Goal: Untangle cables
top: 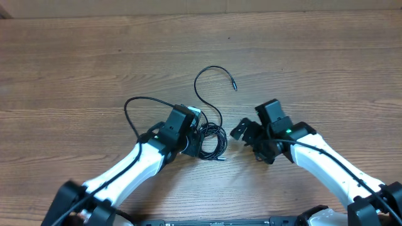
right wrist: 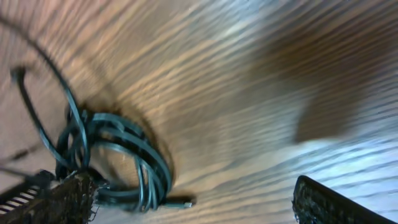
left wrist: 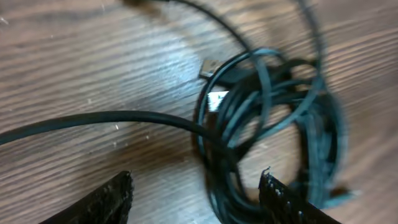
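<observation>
We note the cables [top: 213,139] bunched in one coil mid-tabletop [top: 75,63], with loose ends curling toward the far edge. Left claw [top: 197,142] is part open at the coil's edge. Right claw [top: 242,130] is wide, just beside it, holding nothing.

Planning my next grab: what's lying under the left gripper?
The coiled cables on the table, one strand running off between the left gripper's open fingers. One finger covers the coil's edge; strands there are hidden.

Wooden table [top: 75,56] bears tangled black cables [top: 218,135].
</observation>
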Controlling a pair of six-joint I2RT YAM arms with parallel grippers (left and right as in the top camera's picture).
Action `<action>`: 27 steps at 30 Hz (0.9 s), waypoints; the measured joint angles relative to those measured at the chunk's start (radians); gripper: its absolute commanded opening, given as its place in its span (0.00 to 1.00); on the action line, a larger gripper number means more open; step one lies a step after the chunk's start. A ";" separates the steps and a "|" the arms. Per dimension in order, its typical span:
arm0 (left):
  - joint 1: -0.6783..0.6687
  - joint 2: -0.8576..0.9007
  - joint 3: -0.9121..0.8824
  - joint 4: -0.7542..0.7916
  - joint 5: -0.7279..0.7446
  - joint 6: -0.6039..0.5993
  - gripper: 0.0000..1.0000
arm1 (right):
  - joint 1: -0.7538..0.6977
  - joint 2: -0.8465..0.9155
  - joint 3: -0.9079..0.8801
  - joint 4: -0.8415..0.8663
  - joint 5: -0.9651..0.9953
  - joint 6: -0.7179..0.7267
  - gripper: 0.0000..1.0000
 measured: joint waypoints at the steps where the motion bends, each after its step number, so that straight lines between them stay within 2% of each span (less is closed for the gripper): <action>1: 0.000 0.025 0.000 0.011 -0.006 0.003 0.66 | -0.013 0.000 0.000 -0.002 0.006 0.003 1.00; 6: 0.000 0.084 0.000 0.058 -0.003 0.004 0.65 | -0.026 0.000 0.000 -0.004 0.016 0.009 1.00; 8: 0.000 0.100 0.000 0.078 0.013 0.004 0.50 | -0.026 0.000 0.000 -0.005 0.016 0.012 1.00; 9: 0.000 0.107 0.000 0.088 0.023 0.007 0.37 | -0.027 0.000 0.000 -0.005 0.016 0.013 1.00; 10: 0.000 0.116 0.000 0.097 0.030 0.006 0.18 | -0.026 0.000 0.000 -0.005 0.017 0.014 1.00; 11: 0.000 0.123 0.000 0.101 0.037 0.006 0.09 | -0.027 0.000 0.000 -0.005 0.018 0.015 1.00; 12: 0.000 0.133 0.000 0.106 0.045 0.007 0.04 | -0.026 0.000 0.000 -0.005 0.018 0.016 0.99; 18: -0.002 0.146 0.006 0.115 0.048 0.010 0.04 | -0.027 0.000 0.000 -0.005 -0.003 -0.013 0.75; 23: -0.002 0.145 0.007 0.113 0.047 0.007 0.04 | -0.027 0.000 0.000 -0.003 -0.105 -0.138 0.63; 27: -0.002 0.122 0.007 0.091 0.045 -0.009 0.04 | -0.026 0.000 0.000 0.054 -0.268 -0.280 0.51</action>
